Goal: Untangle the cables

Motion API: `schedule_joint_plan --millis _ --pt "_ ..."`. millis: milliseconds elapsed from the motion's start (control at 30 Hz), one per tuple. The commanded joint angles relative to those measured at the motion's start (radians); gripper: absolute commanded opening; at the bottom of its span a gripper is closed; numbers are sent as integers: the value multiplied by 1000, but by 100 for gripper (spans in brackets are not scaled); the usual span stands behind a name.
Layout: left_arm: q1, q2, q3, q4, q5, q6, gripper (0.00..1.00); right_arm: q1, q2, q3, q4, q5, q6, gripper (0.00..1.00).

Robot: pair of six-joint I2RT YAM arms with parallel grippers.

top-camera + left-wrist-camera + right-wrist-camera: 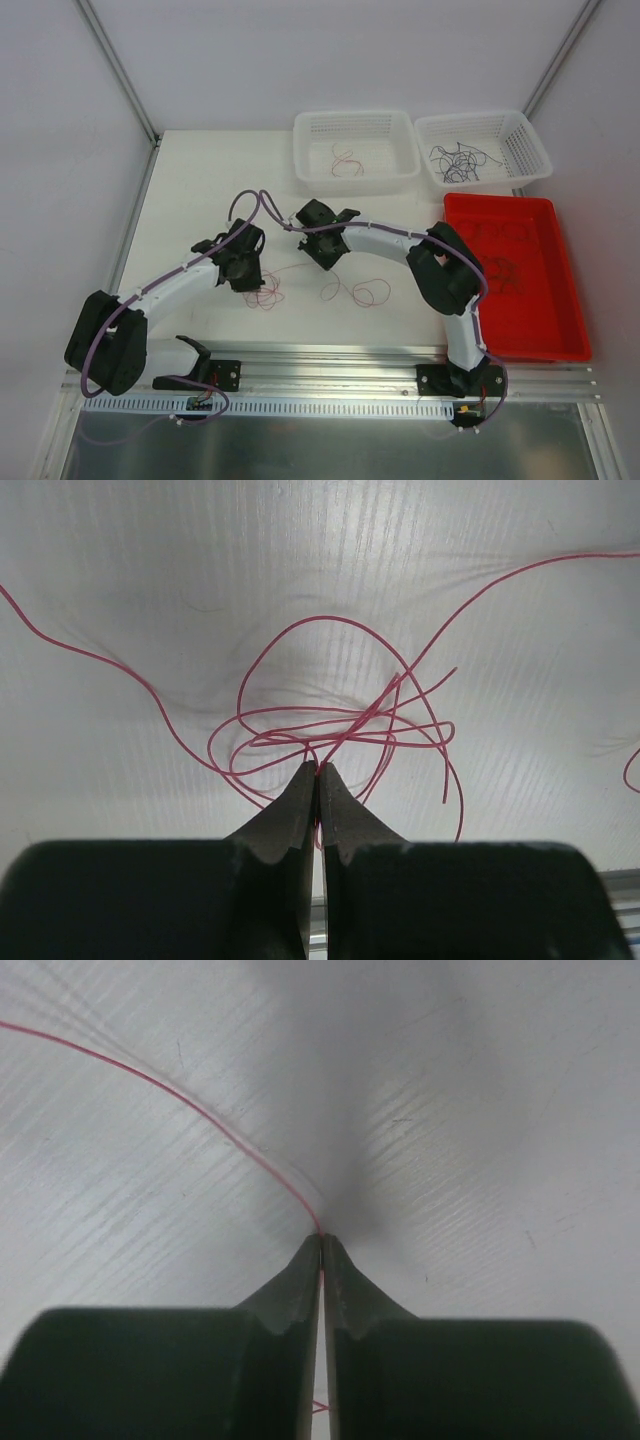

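The white table (200, 190) carries loose curls of thin wire. The left tool (318, 772) is clenched on a red tangle (380, 715), whose loops spread just ahead of its tips. The right tool (321, 1240) pinches one red strand (200, 1110), which runs off up-left from its tips.

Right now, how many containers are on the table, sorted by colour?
White baskets: 2
Red tray: 1
Total: 3
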Motion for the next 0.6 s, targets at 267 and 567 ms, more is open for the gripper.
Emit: schedule_joint_plan --millis 267,567 --pt "-9 -64 -33 -4 -40 -25 0 -44 -220 -91 -47 59 40 1" --pt "-9 -77 -57 -4 -58 -39 0 -200 -571 -73 -142 41 105 1"
